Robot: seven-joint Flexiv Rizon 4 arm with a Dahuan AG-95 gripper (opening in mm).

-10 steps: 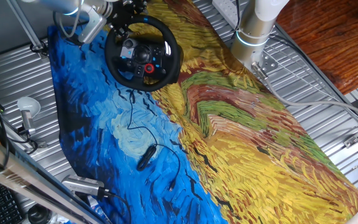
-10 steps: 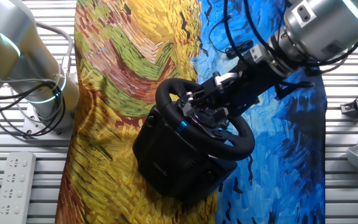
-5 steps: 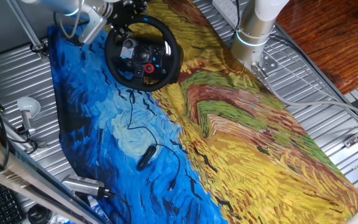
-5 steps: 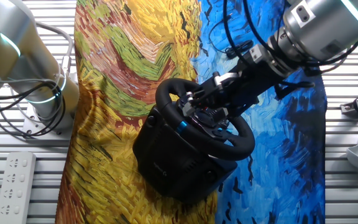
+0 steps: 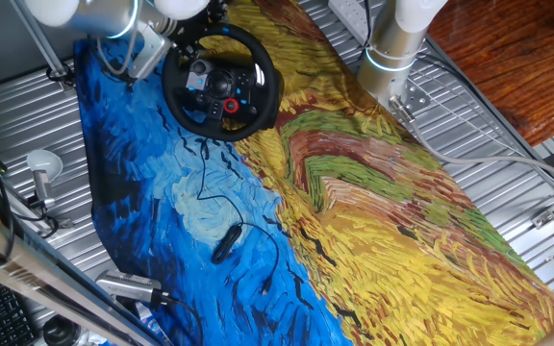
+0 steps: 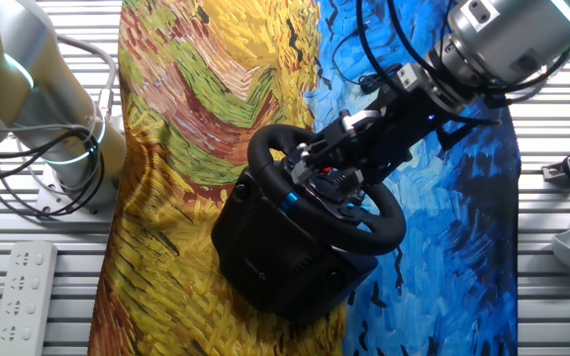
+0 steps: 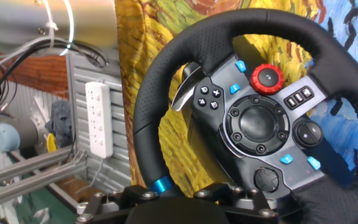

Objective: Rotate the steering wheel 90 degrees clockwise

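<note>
The steering wheel is black with a thick rim and stands on its black base at the far end of the painted cloth. Its grey hub carries a red round button and small blue-lit buttons. My gripper is at the rim's upper left in this fixed view. From the other fixed view the gripper sits over the far side of the steering wheel. In the hand view the steering wheel rim runs down between the jaws of the gripper, at a blue band on the rim. The gripper is open.
A small black oval device with a thin cable lies on the blue part of the cloth. A second robot arm's base stands at the cloth's edge. A white power strip lies on the metal table beside it.
The arm's wrist has shifted and lifted slightly behind the wheel. The wheel itself looks barely turned, and the gripper is still open.
</note>
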